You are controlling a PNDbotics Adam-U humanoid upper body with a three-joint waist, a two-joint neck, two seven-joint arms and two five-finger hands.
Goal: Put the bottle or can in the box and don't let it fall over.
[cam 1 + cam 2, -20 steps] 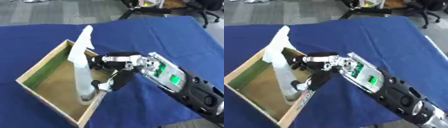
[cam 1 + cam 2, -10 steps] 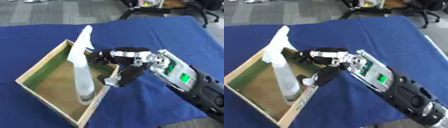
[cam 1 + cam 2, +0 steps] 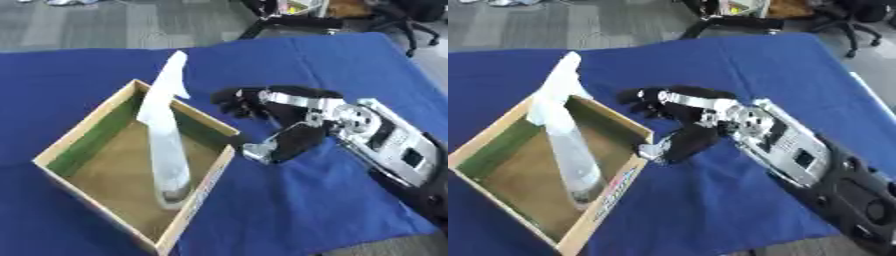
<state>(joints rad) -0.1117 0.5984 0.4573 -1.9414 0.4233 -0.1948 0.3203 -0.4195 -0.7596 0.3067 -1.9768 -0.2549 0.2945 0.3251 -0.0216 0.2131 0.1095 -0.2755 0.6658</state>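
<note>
A tall clear spray bottle (image 3: 165, 135) with a white trigger top stands upright inside the wooden box (image 3: 90, 136), near its right wall. My right hand (image 3: 276, 122) is just to the right of the box, apart from the bottle, with fingers spread and relaxed and nothing held. Its thumb (image 3: 282, 144) points down toward the box's right rim. The left hand shows in neither view.
The box sits on a blue cloth (image 3: 332, 65) covering the table. Beyond the table's far edge is grey floor with a black chair base (image 3: 293, 22). Bare blue cloth lies behind and to the right of the box.
My right hand has let go of the bottle and drawn back to the right, out over the box's wall. The bottle stays standing in the box.
</note>
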